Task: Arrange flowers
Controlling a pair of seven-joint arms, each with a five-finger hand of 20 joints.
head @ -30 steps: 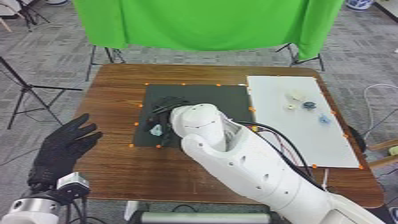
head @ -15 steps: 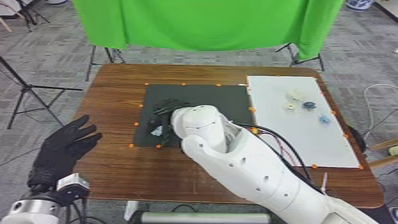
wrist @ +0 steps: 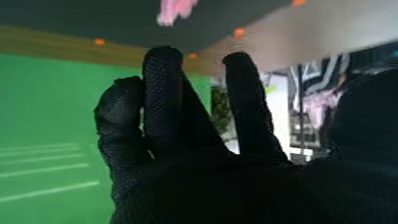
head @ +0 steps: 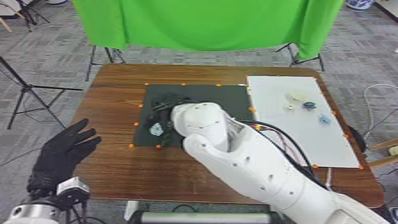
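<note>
Right hand (head: pixel 166 106): located over the dark mat (head: pixel 200 91), beyond the white right forearm (head: pixel 233 162). In the right wrist view the fingers of the right hand (wrist: pixel 191 177) are extended, with gaps between them. No pinch is seen between the fingers; contact with the thumb cannot be told. A pink petal-like piece (wrist: pixel 175 11) lies past the fingertips, apart from them.

Pale blue flower (head: pixel 156 129): on the mat, just beside the right hand on its near side; whether they touch cannot be told.

To the right of that hand, well apart, the white board (head: pixel 306 145) bears a large cream flower (head: pixel 296 95), a small cream flower (head: pixel 290 106), a dark blue flower (head: pixel 309 105) and a light blue flower (head: pixel 325 119).

Left hand (head: pixel 62 150): by the table's left edge, fingers loosely spread.
</note>
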